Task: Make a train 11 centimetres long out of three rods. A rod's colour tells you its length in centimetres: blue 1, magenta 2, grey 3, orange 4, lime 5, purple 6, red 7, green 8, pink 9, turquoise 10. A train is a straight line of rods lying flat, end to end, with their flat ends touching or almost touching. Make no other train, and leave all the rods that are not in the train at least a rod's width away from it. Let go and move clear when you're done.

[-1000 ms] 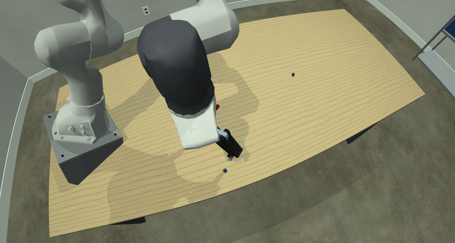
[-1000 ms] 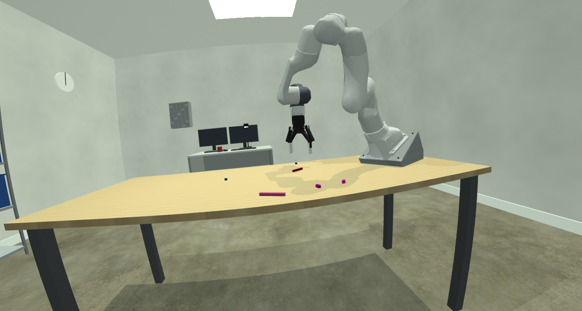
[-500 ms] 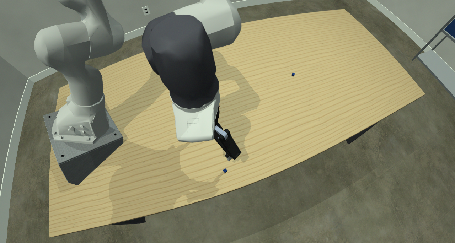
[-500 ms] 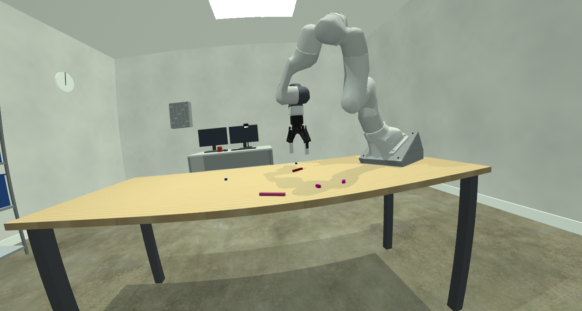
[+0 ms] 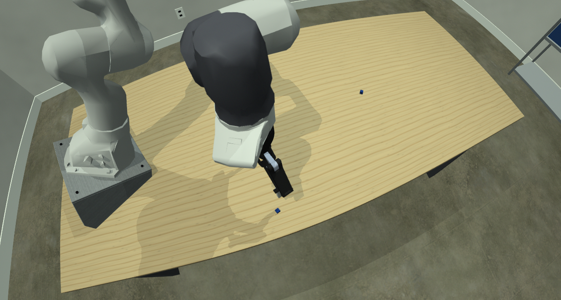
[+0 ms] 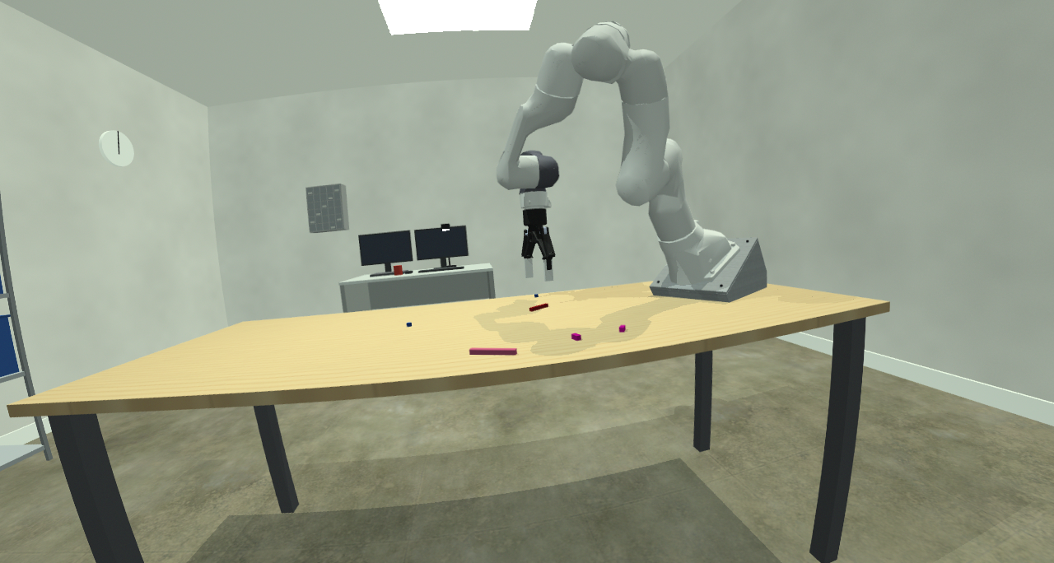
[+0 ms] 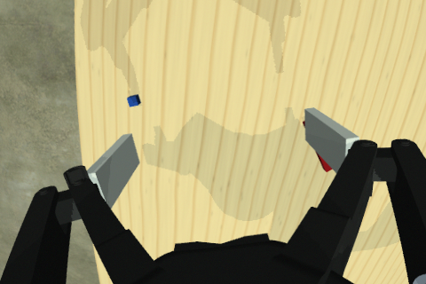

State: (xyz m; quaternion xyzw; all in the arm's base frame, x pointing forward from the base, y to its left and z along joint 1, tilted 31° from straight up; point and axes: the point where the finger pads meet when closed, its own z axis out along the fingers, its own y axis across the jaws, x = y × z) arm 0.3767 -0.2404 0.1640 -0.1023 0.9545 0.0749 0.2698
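My gripper [image 6: 538, 271] hangs open and empty above the table, fingers wide in the wrist view [image 7: 219, 151]. In the top view only one finger [image 5: 279, 180] shows below the wrist. A small blue rod [image 5: 277, 210] lies near the table's edge, just ahead of the left finger in the wrist view [image 7: 134, 101] and below the gripper in the exterior view [image 6: 535, 295]. A red rod [image 6: 538, 307] lies flat close by; its end shows behind the right finger [image 7: 323, 162]. A second blue rod [image 5: 361, 91] [image 6: 408, 323] lies far off. A pink rod [image 6: 492, 351] and two magenta rods [image 6: 575, 336] [image 6: 622, 328] lie apart.
The robot base [image 5: 100, 168] stands on the table's end. The table edge [image 7: 77, 106] runs close to the left of the near blue rod. A desk with monitors [image 6: 414, 265] stands behind the table.
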